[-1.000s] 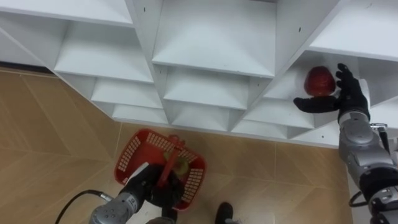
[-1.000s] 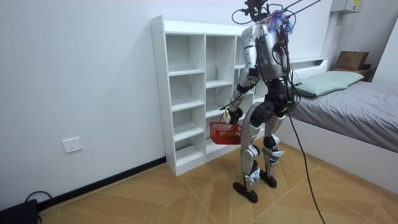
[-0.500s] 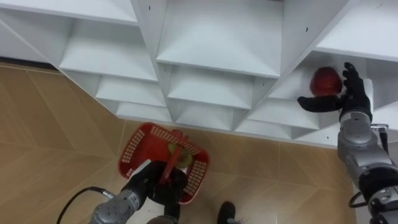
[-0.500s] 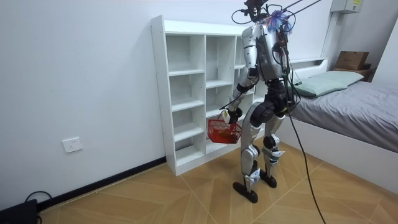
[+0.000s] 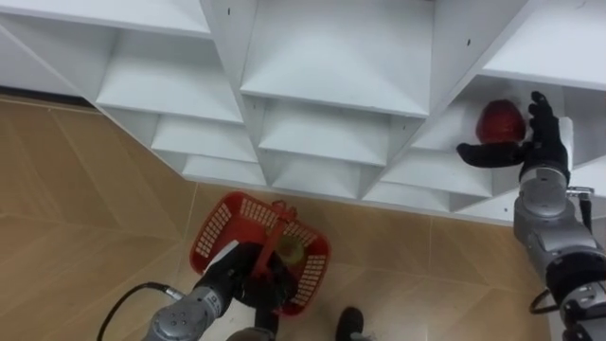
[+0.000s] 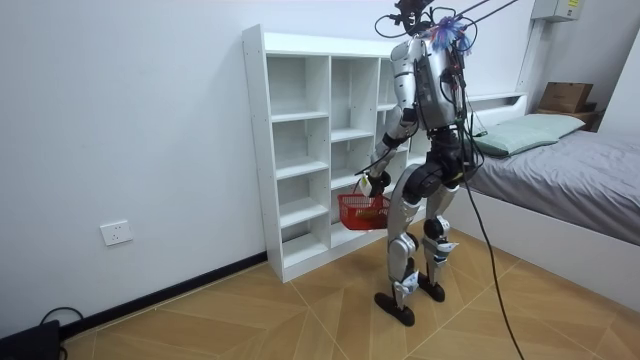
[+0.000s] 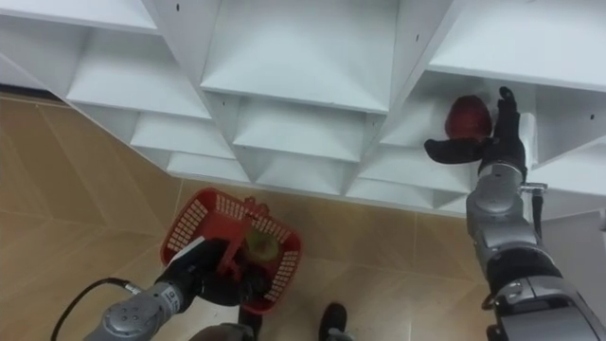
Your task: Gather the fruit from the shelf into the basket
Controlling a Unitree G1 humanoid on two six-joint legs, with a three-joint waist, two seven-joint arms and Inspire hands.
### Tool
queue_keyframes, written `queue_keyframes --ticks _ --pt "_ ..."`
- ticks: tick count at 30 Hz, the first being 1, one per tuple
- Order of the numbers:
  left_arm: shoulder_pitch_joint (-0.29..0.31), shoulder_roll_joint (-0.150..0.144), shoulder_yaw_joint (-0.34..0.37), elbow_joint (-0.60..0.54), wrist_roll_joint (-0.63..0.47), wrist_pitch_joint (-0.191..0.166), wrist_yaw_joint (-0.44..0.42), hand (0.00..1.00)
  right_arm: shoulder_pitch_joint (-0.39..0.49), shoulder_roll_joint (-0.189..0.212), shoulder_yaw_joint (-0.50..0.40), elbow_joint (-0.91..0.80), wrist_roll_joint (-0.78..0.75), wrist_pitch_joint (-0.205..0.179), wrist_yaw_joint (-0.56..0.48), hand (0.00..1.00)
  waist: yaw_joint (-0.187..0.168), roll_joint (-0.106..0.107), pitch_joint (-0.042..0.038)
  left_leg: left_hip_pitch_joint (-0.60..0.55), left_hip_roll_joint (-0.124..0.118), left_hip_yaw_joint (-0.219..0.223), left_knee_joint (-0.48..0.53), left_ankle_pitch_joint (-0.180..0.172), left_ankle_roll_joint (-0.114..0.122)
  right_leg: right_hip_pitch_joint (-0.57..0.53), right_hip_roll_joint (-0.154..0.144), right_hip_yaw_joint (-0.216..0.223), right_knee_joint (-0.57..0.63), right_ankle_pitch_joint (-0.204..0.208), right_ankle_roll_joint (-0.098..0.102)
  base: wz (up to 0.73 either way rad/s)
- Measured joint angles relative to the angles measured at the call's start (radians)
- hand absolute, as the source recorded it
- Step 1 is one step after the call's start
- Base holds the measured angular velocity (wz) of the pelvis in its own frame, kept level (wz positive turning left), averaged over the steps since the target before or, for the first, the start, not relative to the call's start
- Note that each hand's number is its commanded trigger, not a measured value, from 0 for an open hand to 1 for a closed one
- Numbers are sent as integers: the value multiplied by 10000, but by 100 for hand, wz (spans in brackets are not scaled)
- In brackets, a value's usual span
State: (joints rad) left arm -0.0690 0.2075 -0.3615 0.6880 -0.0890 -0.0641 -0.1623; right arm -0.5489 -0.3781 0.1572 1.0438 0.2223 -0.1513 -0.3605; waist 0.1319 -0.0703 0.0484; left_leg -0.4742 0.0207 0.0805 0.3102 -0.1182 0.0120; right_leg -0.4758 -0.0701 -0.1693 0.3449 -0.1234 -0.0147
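apple (image 5: 500, 120) beside right robot hand (image 5: 541, 146), basket (image 5: 214, 230) hanging

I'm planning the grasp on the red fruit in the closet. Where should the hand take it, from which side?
Wrap its round middle, coming from the compartment's open front. The red fruit sits alone on the white shelf, round with no handle; the open right hand is beside it, probably well placed.

White closet (image 5: 331, 57), plain all over. Dark red apple (image 5: 499, 120). Bright red basket (image 5: 213, 232) with rows of little holes, yellow-green fruit (image 5: 289, 251) inside. Black left hand (image 5: 246, 280), black right hand (image 5: 541, 144). Light brown wooden floor (image 5: 76, 189) in zigzag planks. Grey bed (image 6: 600, 160), pale green pillow (image 6: 520, 132), white wall (image 6: 120, 120).
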Motion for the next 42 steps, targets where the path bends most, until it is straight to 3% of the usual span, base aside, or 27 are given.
queue_keyframes --ticks 14,31,42 --pt "3 -26 6 4 6 4 9 100 -102 -79 -310 -347 -250 14 -607 100 -18 197 -9 -3 5 46 -88 9 -4 -37 19 57 -49 -1 0 0" --pt "16 -47 11 3 7 4 5 100 -102 158 -241 -581 -286 7 -282 100 -8 197 -10 -8 -7 46 -62 23 3 -33 -2 64 -39 -2 2 0" --pt "6 -31 16 5 18 2 47 100 -65 299 -206 -635 -318 4 -2 100 -209 189 -14 15 2 38 18 23 4 24 2 55 -31 -1 1 0"
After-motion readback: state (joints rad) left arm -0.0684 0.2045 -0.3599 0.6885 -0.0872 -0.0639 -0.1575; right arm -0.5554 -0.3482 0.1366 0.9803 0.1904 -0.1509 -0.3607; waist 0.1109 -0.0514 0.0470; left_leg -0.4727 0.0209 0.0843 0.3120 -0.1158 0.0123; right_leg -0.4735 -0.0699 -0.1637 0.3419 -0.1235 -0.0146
